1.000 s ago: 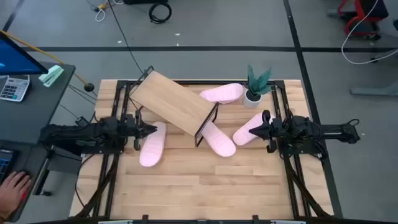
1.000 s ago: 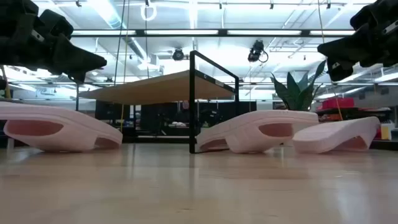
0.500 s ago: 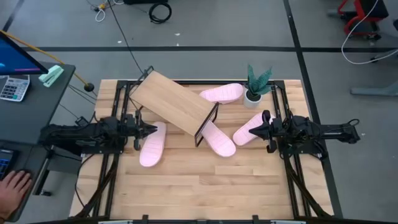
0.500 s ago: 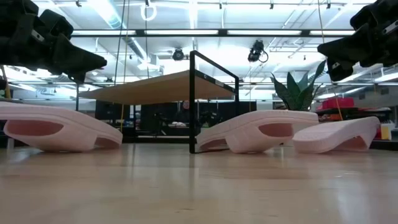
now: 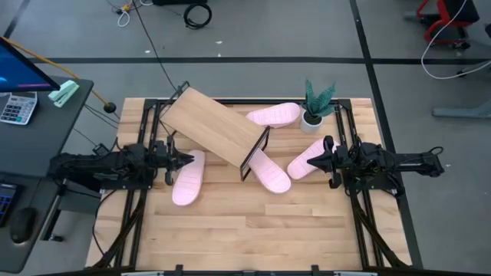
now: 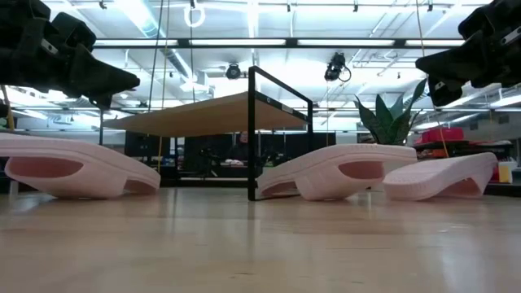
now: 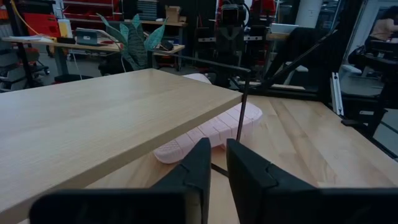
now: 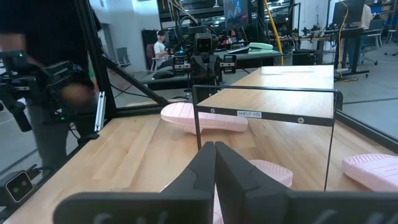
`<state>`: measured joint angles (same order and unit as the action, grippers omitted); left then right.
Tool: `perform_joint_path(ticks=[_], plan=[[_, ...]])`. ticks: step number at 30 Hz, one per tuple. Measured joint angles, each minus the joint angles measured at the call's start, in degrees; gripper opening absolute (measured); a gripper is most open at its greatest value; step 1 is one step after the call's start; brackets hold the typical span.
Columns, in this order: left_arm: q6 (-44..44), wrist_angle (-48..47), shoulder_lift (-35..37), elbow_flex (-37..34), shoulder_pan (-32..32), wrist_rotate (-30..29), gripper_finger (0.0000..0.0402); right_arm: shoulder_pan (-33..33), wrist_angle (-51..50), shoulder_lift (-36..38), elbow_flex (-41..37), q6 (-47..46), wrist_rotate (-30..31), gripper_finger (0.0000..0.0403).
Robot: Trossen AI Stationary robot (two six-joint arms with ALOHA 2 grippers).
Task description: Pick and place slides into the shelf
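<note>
While none of the slides sits in the shelf yet, the left gripper, fingers nearly closed on nothing, hovers over the nearest slide left of the shelf, lengthwise across its reach. The right gripper, pinched empty, faces another slide farther right.

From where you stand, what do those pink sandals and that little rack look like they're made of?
The slides look like soft moulded foam: matte pale pink, thick rounded soles, ridged underside in the left wrist view. The shelf seems to have a light wood plank top with visible grain and thin black end frames, probably metal wire.
</note>
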<state>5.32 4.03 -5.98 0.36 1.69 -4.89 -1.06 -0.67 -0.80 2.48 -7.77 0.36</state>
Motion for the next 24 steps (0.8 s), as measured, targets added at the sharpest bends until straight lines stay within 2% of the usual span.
perform_joint_path(ticks=[14,24], plan=[[0.0,0.0,0.0,0.0,0.0,0.0,0.0051,0.0,0.0,0.0,0.0,0.0,0.0,0.0014],[0.0,0.0,0.0,0.0,0.0,0.0,0.006,0.0,0.0,0.0,0.0,0.0,0.0,0.0014]])
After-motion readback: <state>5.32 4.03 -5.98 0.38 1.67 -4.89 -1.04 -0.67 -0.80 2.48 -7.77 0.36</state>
